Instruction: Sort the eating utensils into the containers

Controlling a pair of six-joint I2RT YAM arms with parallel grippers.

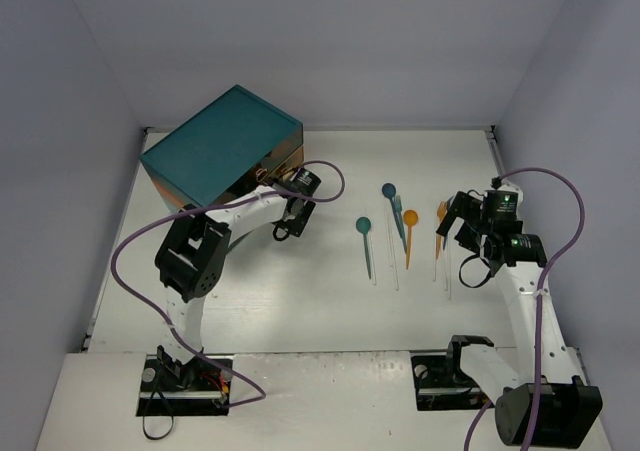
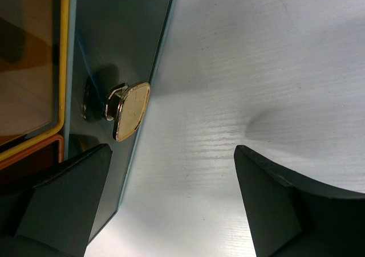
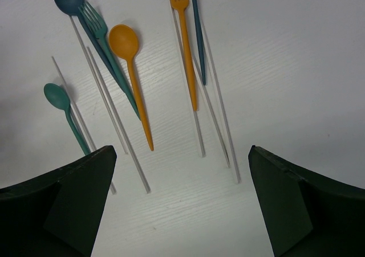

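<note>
Top view: left claw sits at the front of the teal chest. Right claw hangs at the right end of the utensil row, orange fork just beside it, orange spoon, blue spoon and teal spoon further off to its left. Left wrist view: left claw spread wide, nothing between the fingers; gold knob lies ahead and toward the left-hand finger, not yet bracketed. Judged step: take the knob and draw the drawer out. Wants a shift toward the chest until the knob sits centred, then a close behind the cap and a straight pull, or the pads may slide off the smooth face. Right wrist view: right claw spread and empty over bare table; fork ahead near centre, dark knife close against it, clear handles alongside. Crowded, so single out one piece standing apart
</note>
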